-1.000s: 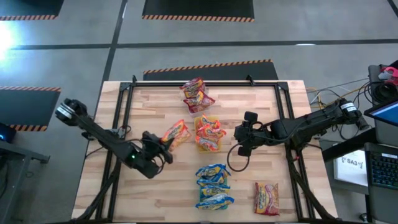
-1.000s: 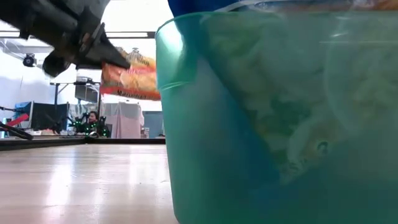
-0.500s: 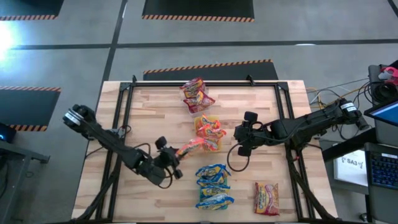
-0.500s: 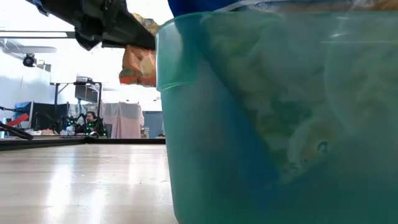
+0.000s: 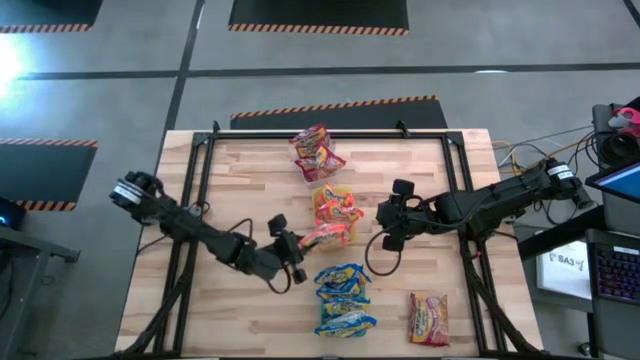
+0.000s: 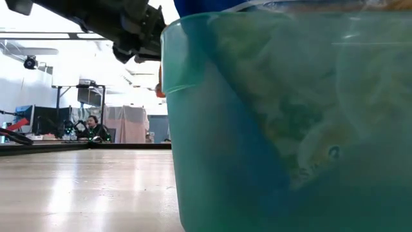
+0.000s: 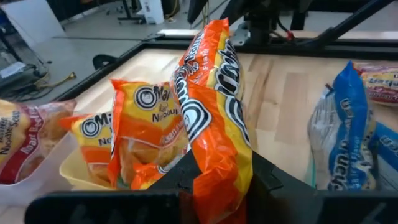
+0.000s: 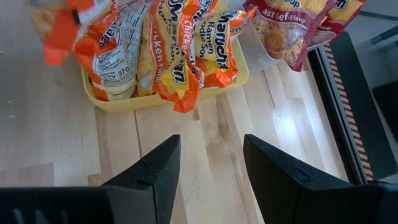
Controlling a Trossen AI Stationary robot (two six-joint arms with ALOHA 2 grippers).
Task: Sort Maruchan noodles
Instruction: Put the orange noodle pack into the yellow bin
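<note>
Orange packet carried from centre-left to the yellow tray [image 5: 335, 212].
Left claw [image 5: 298, 244] clamped on orange Maruchan packet [image 5: 325, 236], nearly sorted; right claw [image 8: 208, 163] apart, waiting mid-right.

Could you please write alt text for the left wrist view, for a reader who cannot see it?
The left gripper holds an orange noodle packet upright in its jaws, just beside a yellow tray of matching orange packets. Blue packets stand in a teal bin to one side.
</note>
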